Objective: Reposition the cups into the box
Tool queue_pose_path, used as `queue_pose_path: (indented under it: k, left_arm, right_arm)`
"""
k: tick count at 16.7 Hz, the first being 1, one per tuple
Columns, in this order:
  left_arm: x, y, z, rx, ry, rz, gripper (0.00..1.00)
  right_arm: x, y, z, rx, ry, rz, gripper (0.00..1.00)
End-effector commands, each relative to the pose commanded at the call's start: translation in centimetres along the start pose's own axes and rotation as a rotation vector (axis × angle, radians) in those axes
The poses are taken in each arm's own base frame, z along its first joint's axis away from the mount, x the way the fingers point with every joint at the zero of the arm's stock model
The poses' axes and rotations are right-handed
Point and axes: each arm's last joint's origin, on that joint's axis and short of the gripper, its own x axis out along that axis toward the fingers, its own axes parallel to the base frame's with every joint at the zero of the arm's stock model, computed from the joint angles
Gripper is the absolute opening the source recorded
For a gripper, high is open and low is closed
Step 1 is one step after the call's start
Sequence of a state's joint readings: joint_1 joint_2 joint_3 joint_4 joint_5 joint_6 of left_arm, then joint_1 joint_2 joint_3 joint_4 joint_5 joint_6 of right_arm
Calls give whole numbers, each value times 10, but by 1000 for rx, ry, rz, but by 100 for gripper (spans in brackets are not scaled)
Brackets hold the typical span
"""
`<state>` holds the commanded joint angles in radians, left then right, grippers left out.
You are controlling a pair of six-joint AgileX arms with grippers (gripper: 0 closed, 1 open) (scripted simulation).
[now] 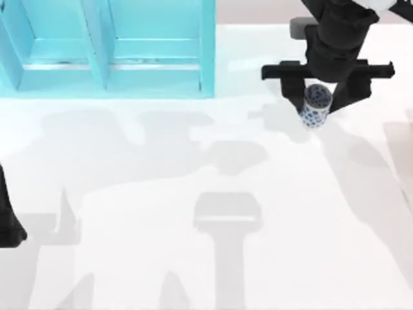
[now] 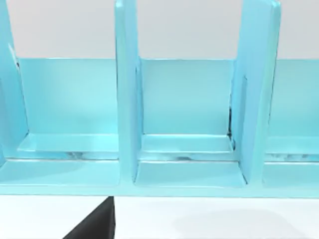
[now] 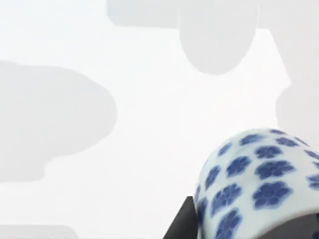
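Observation:
My right gripper (image 1: 316, 105) is at the table's far right, just right of the box, shut on the slim white cup (image 1: 315, 115) with the dark blue flower pattern. The cup's shadow falls apart from it on the table, so it hangs clear of the surface. In the right wrist view the same cup (image 3: 254, 184) sits close up, with a dark finger (image 3: 180, 226) against its side. The turquoise box (image 1: 206, 45) with upright dividers stands at the far left. The left wrist view looks into the box's compartments (image 2: 187, 99).
My left arm (image 1: 9, 223) is parked at the table's left edge, well in front of the box. White tabletop (image 1: 213, 258) stretches between the arms, crossed by grey shadows. A tall outer wall closes the box's right side.

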<state>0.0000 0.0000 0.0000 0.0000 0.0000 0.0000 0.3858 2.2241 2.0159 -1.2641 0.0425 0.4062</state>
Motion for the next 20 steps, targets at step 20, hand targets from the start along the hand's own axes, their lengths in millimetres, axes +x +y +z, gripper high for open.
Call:
queue_pose_path:
  k: [20]
  left_arm:
    - [0,0,0,0,0,0,100]
  right_arm:
    - [-65,-287,-64,-2,29,-2,0]
